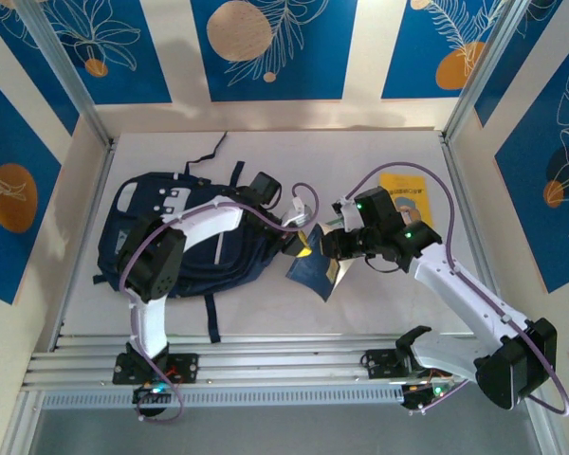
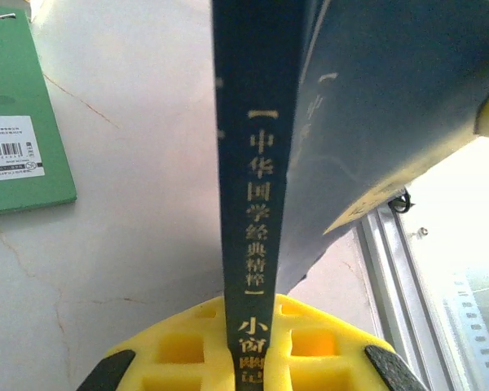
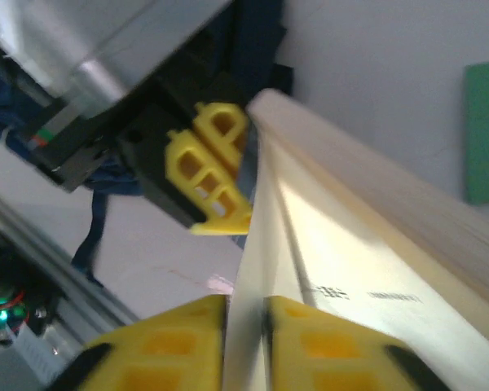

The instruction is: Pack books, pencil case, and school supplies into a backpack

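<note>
Two hands grasp one dark navy book [image 1: 311, 270], left hand [image 2: 244, 350] clamping its spine, right hand [image 3: 244, 326] pinching a pale leaf, above the counter [image 1: 266, 318] beside the backpack [image 1: 171, 237], presumably to steady insertion.

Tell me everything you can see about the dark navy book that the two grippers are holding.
The navy book has a dark blue cover, gold Chinese characters down its narrow spine, and pale cream pages. It seems lifted off the white table, just right of the backpack, tilted and partly splayed open. The left gripper pinches the spine; the right gripper pinches a thin pale leaf at its edge.
</note>
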You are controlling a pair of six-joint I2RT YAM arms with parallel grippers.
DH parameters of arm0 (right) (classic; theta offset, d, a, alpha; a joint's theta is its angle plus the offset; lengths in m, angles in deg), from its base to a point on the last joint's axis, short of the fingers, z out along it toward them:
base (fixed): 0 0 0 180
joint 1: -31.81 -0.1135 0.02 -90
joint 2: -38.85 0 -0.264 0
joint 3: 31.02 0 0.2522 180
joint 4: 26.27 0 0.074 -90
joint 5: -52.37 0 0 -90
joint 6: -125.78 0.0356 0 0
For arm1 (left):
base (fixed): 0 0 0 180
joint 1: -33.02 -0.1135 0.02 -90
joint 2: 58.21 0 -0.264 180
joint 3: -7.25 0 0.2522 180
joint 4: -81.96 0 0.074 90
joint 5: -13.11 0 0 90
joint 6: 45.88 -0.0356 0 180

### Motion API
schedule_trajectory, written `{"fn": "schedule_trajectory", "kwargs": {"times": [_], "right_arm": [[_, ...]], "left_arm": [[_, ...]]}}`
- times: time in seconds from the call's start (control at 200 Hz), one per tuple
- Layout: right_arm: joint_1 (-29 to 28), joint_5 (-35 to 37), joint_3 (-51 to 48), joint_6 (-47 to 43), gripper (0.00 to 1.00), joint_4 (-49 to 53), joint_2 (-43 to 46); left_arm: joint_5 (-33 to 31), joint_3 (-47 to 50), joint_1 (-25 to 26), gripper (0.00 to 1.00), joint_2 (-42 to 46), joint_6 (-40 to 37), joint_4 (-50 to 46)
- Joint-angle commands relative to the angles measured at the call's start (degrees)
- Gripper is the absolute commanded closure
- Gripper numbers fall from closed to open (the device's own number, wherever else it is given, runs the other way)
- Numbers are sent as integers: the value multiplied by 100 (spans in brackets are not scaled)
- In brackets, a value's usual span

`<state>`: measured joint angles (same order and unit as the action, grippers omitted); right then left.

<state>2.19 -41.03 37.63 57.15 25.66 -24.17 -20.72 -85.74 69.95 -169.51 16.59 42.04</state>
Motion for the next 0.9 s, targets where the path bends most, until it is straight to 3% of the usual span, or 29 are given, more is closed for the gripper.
{"fn": "schedule_trajectory", "kwargs": {"times": [0.0, 0.09, 0.175, 0.28, 0.38, 0.52, 0.6, 0.765, 0.895], "right_arm": [[-17, 941, 246, 106, 53, 239, 311], [7, 1886, 430, 309, 35, 596, 589], [53, 2352, 565, 409, 29, 778, 942], [80, 2373, 650, 684, 26, 765, 1322], [89, 2119, 783, 1152, 26, 811, 1429], [89, 1187, 794, 1699, 23, 374, 1523], [97, 792, 625, 2206, 0, -66, 1603], [141, 377, 366, 3390, 1, -893, 1613], [185, -126, -83, 4649, 0, -1890, 1474]], "left_arm": [[396, -220, -65, 100, 435, 130, -34], [514, -345, -180, 100, 558, 711, 81], [247, -235, -237, 100, 846, 1618, 656], [-252, 59, -306, 100, 1348, 3072, 1706], [-912, 185, -328, 100, 1705, 4405, 2446], [-2214, 502, -327, 100, 2219, 5997, 2855], [-2714, 828, -327, 100, 2564, 6948, 3267], [-3825, 1651, -326, 100, 3352, 8504, 3749], [-4285, 2349, -327, 100, 3798, 9680, 4620]]}}
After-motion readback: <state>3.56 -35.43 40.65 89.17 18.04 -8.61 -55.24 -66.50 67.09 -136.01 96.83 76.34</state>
